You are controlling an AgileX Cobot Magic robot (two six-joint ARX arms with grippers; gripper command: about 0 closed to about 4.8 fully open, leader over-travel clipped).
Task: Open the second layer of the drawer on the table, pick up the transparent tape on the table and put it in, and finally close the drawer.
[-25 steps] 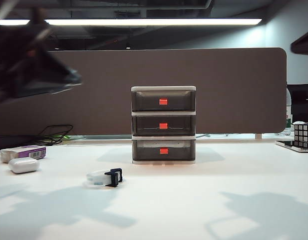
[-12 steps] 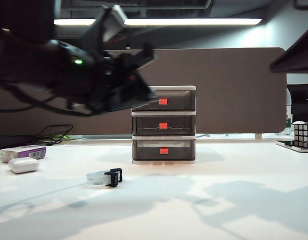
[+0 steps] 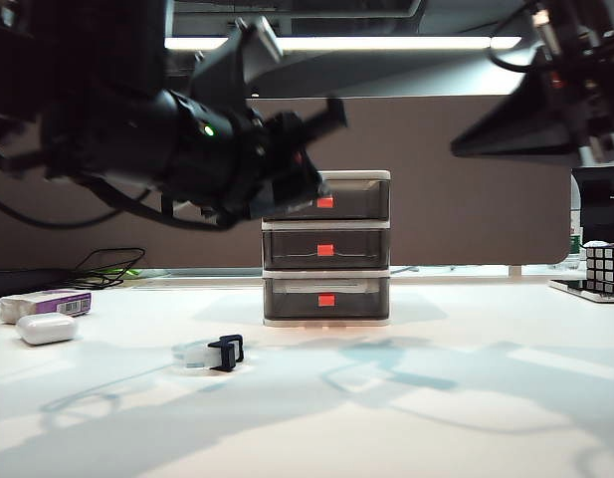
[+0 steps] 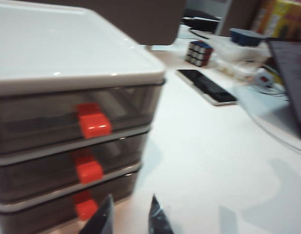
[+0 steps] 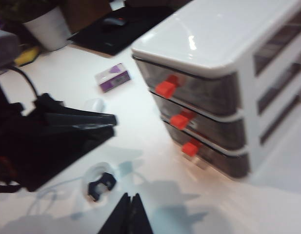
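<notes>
So the left gripper (image 4: 130, 217) has its two dark fingertips (image 4: 157, 219) a small gap apart, nothing between them, touching nothing. It's up in the air in front of the drawer (image 4: 72, 122), and the wrist camera looks down across the cabinet's red handles. The top layer of the drawer (image 4: 67, 168) sits just beyond the fingertips, shut flush with the other two.

The right gripper (image 5: 128, 214) shows its fingers pressed together into one thin point, empty too. The transparent tape (image 5: 100, 184) lies on the table (image 5: 155, 204) just beside that point, clear ring with the black cutter piece, not touched by anything. The left arm's dark body fills the side of that view next to the tape.

In the exterior view the left arm (image 3: 187, 149) reaches across level from the left, its tip near the cabinet's top drawer, a green light on its body. The right arm (image 3: 545, 100) hangs high on the right, well apart from the cabinet.

Labels: the purple-and-white box (image 3: 48, 302) has a barcode sticker, but I can't read any text on it. White oval case (image 3: 46, 329) is right beside it, no markings I can make out.
</notes>
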